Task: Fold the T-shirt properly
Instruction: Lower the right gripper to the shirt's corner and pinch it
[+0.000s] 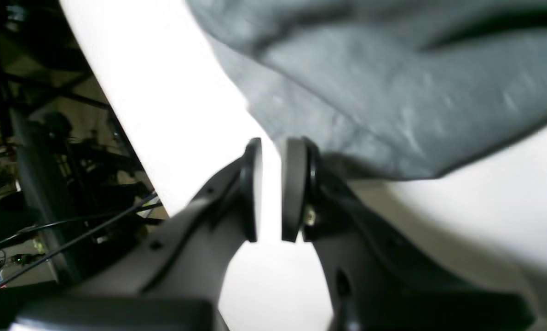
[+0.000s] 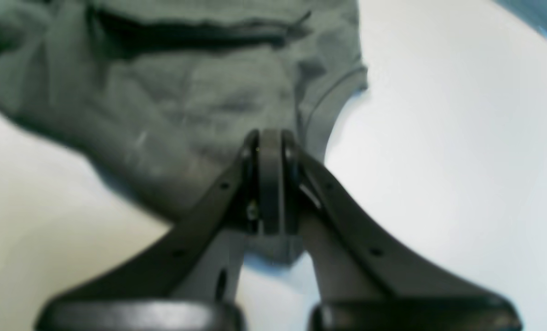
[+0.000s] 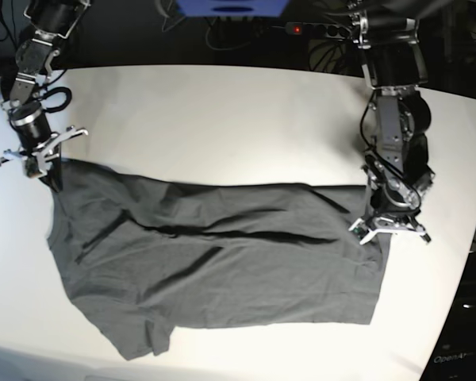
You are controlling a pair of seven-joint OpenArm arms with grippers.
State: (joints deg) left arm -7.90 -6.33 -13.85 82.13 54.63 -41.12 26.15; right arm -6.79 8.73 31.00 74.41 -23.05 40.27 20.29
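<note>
The dark grey T-shirt [image 3: 222, 270] lies spread and wrinkled across the white table [image 3: 222, 119]. My right gripper [image 3: 51, 176] stands at the shirt's far left corner, slanting down. In the right wrist view its jaws [image 2: 271, 135] are pressed together above the T-shirt [image 2: 163, 101], with a sleeve hem just right of the tips. My left gripper [image 3: 385, 242] is at the shirt's right edge. In the left wrist view its pads [image 1: 272, 142] stand slightly apart with only bright table between them, and the T-shirt [image 1: 393, 92] lies just beyond and to the right of the tips.
A blue box [image 3: 230, 6] and a power strip [image 3: 317, 29] with a red light sit behind the table's far edge. In the left wrist view the table edge runs diagonally, with dark clutter and cables [image 1: 48, 184] beyond it.
</note>
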